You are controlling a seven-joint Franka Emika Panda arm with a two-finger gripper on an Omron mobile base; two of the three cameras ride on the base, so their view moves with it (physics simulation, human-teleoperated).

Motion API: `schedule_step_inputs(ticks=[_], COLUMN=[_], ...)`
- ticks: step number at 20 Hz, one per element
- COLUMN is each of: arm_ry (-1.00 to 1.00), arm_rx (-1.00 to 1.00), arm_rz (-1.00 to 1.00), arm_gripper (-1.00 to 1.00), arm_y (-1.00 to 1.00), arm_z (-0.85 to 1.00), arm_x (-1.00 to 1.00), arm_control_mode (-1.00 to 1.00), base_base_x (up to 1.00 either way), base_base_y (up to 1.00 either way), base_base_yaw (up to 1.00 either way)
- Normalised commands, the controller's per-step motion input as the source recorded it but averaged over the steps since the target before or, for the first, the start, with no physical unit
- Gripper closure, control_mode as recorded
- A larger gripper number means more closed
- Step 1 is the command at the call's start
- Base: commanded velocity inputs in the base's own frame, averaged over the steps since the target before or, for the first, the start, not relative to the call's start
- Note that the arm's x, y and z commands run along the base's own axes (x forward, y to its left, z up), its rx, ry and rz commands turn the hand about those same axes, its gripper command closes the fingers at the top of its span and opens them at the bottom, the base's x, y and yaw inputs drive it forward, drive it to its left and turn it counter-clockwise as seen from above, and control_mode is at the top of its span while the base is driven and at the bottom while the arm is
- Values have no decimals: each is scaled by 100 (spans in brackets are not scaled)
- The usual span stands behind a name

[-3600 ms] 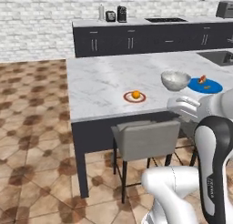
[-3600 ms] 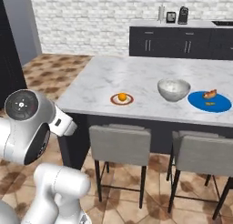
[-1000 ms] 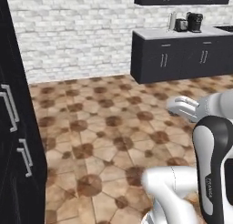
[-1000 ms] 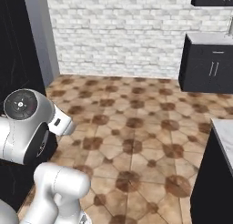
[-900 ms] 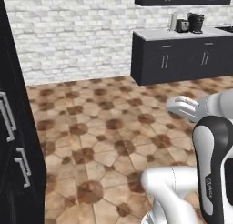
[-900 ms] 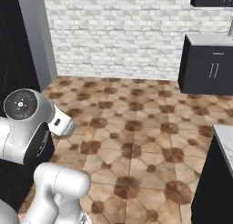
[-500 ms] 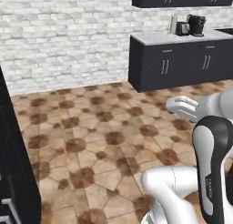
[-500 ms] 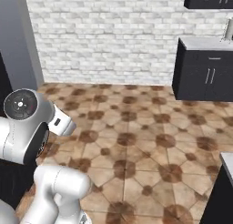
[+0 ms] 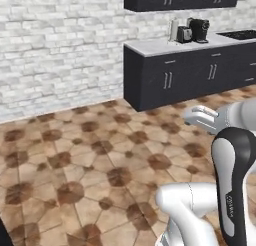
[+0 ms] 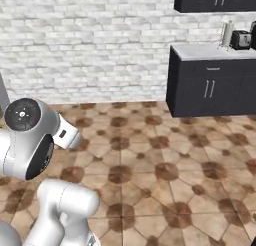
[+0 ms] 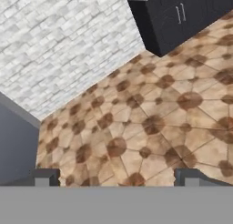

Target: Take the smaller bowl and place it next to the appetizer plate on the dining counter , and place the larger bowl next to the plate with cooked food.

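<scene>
Left base view: you are facing a white brick wall (image 9: 60,45) across a brown patterned tile floor (image 9: 85,160). A run of dark cabinets (image 9: 190,72) with a pale counter (image 9: 165,45) stands at about 2 o'clock, carrying a coffee machine (image 9: 199,30) and a toaster (image 9: 184,34). The end effector (image 9: 197,116) hangs at 3 o'clock in the frame, carrying nothing. Neither bowl, neither plate, nor the dining counter lies before you here, so I cannot place them.

Right base view: the same wall (image 10: 90,45) and floor (image 10: 165,175), with the cabinets (image 10: 210,90) at 2 o'clock. The floor between you and them is open; the cabinet corner is the nearest obstruction if you swing that way.

Hand view: the two fingertips (image 11: 44,176) stand wide apart at the bottom edge with only floor (image 11: 136,127) between them; the end effector is empty. A dark grey panel (image 11: 16,141) sits at 9 o'clock and a cabinet (image 11: 182,18) at 1 o'clock.

Judgement on handling: expect both bowls to be rigid, smooth and breakable, the larger one heavier. Take each by the rim, one finger inside and one outside the wall, and set it down gently.
</scene>
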Motion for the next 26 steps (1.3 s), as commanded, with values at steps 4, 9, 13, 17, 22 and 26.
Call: schedule_step_inputs(ticks=[4,9,13,17,22,26], arm_ry=[0,0,0,0,0,0], arm_rx=[0,0,0,0,0,0], arm_rz=[0,0,0,0,0,0], arm_gripper=[-100,-100,-100,-100,-100,-100], arm_y=[0,0,0,0,0,0], arm_z=[0,0,0,0,0,0], arm_x=[0,0,0,0,0,0], arm_control_mode=[100,100,100,100,100,100], base_base_x=[100,100,100,100,100,100], base_base_y=[0,0,-6,-8,-9,-9], base_base_yaw=[-36,-40,-54,-59,-58,-58])
